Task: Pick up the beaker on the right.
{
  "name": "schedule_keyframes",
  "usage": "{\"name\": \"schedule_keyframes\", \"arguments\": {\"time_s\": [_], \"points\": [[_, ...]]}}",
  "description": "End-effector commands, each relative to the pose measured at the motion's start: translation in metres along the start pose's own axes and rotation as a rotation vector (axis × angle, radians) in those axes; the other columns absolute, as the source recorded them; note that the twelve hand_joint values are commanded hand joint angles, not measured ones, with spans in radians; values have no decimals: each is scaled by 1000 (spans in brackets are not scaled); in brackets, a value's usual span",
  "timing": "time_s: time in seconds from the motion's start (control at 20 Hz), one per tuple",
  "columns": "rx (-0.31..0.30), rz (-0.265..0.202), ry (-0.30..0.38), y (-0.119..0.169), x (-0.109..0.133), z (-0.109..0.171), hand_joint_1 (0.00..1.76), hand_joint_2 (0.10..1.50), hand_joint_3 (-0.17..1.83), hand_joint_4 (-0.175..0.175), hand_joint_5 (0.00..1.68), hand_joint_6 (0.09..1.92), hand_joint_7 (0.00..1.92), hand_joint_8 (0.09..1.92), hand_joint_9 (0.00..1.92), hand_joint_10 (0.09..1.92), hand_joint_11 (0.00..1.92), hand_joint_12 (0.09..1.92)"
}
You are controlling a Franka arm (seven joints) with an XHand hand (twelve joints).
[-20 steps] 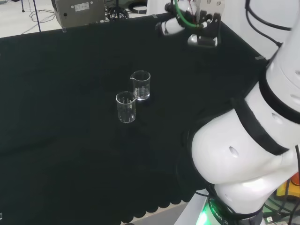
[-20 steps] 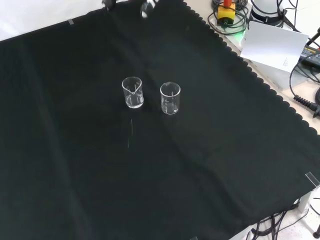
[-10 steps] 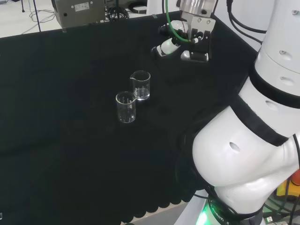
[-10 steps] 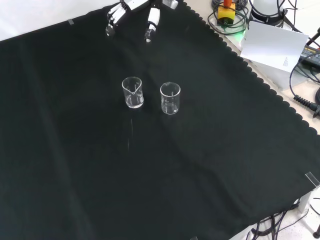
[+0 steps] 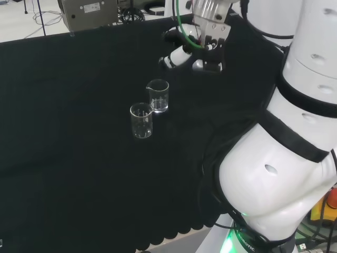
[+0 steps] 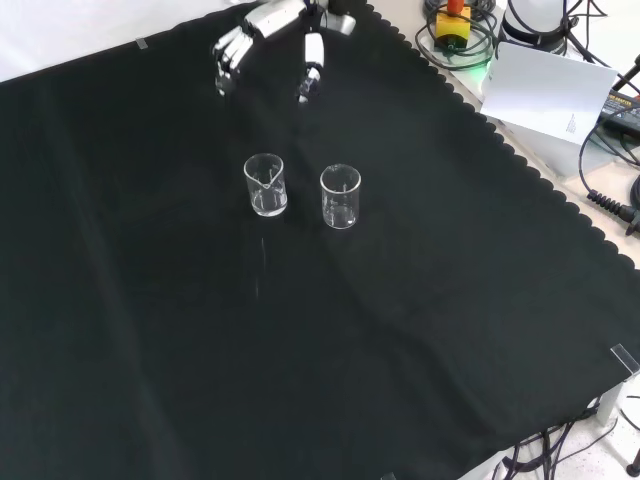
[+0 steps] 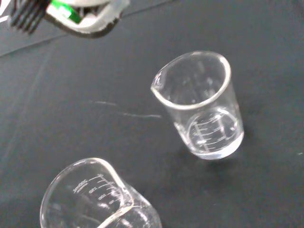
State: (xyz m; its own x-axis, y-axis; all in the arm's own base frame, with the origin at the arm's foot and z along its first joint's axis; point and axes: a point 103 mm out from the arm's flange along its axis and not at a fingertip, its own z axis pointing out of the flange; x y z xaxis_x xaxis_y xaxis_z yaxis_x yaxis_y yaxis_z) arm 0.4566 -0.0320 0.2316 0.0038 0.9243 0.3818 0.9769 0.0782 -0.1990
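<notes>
I'm on the approach: my hand hangs wide and empty, both beakers ahead; next, lower around the right beaker.

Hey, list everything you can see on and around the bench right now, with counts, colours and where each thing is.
Beakers: two, clear glass, upright on the cloth near its middle; in the front view one stands left of the other, close together but apart.
Cloth: one, black, covers the bench, scalloped along its right edge in the front view.
White sheet: one, lying off the cloth at the front view's upper right.
Cables: several, dark, off the cloth along the front view's right edge.
Grey box: one, beyond the cloth's far edge in the head view.
Arm: one, white links, at the head view's right.
Hand: one, black and white, fingers relaxed, above the cloth beyond the beakers, holding nothing.
</notes>
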Motion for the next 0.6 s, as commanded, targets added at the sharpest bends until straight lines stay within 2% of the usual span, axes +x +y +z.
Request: {"name": "schedule_keyframes", "arguments": {"time_s": [0.05,0.35,0.6], "points": [[-22,1,174,23,-57,52,914,583,546,-52,420,87,230,696,345,684,0,1381],[-8,-24,232,25,-71,68,920,555,594,-48,413,87,222,700,345,688,0,1391],[14,-77,274,28,-76,81,912,531,626,-46,390,87,176,692,313,688,0,1400]]}}
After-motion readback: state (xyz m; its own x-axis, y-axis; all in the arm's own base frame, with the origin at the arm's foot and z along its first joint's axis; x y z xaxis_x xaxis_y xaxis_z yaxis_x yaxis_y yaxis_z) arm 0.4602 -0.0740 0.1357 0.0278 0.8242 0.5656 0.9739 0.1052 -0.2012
